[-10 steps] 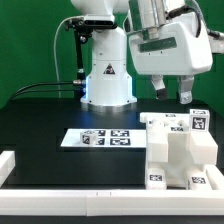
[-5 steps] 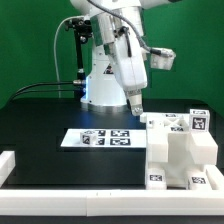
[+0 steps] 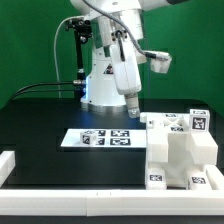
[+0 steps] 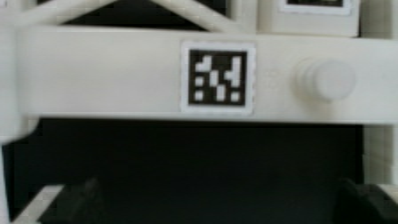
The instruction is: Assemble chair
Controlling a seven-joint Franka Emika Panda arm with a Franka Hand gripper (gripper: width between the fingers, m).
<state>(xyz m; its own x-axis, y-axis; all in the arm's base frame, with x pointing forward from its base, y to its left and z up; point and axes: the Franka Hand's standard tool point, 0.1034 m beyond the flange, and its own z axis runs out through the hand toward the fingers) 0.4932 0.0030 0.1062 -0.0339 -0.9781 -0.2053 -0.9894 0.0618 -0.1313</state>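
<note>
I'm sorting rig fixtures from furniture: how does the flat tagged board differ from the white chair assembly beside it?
The marker board lies thin and flat on the table; the chair assembly stands tall and blocky. The board's tags sit together, all facing up; the assembly's are spread over its top and front faces. The gripper hangs nearer the assembly. Both are white with black tags.

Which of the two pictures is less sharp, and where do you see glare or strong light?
Wrist view: soft and blurred overall, the marker tag on the white chair part smeared. Exterior view: sharper; bright light washes out the robot base, and the white parts look overexposed against the black table.
</note>
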